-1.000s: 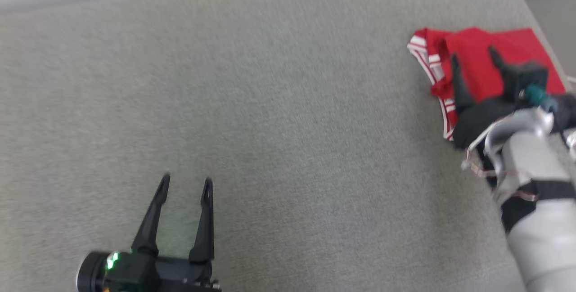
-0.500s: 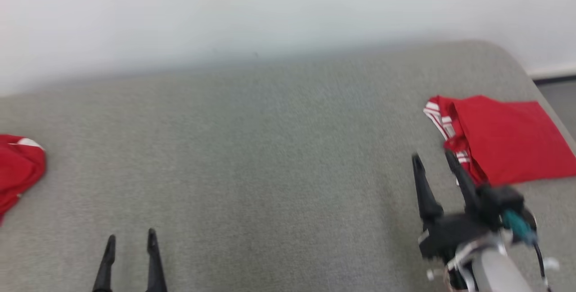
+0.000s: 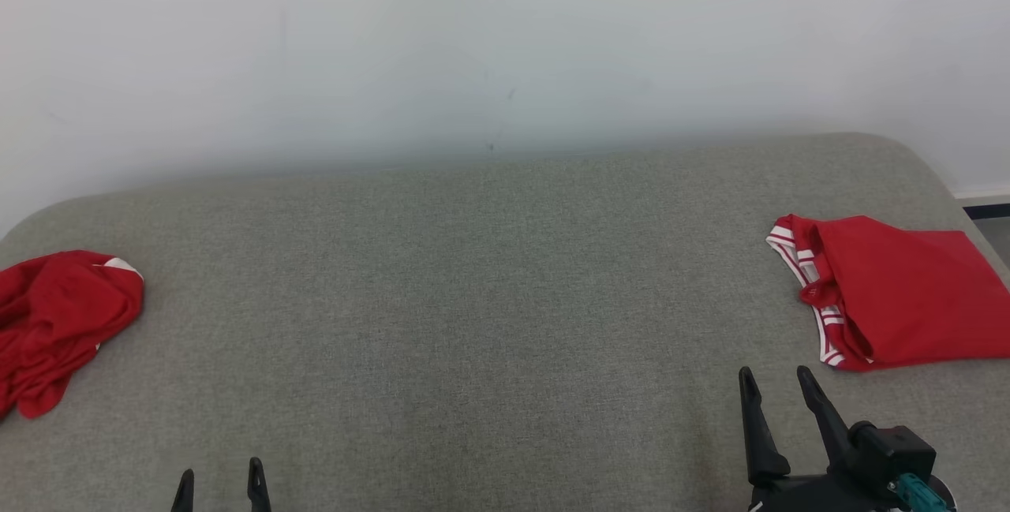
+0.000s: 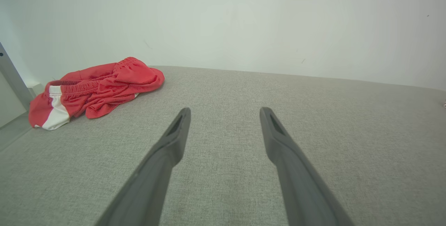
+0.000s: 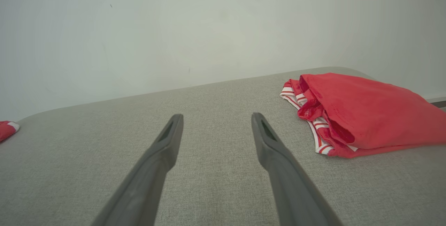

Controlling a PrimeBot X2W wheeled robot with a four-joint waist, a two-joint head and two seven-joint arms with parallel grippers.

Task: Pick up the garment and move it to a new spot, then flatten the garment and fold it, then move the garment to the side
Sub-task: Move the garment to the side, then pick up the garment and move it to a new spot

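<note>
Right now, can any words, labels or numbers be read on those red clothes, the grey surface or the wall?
None to read. The folded red garment bears only white stripes, the crumpled red garment a white patch; the grey surface and the wall carry no writing.

A grey fabric surface (image 3: pixel 489 275) with rounded corners meets a plain white wall (image 3: pixel 473 39).

Can't see left claw (image 3: pixel 221 471) below tips, chopped by bottom edge. Also losing bits of crumpled garment (image 3: pixel 63 315) at left edge, folded garment (image 3: pixel 907 291) at right.
</note>
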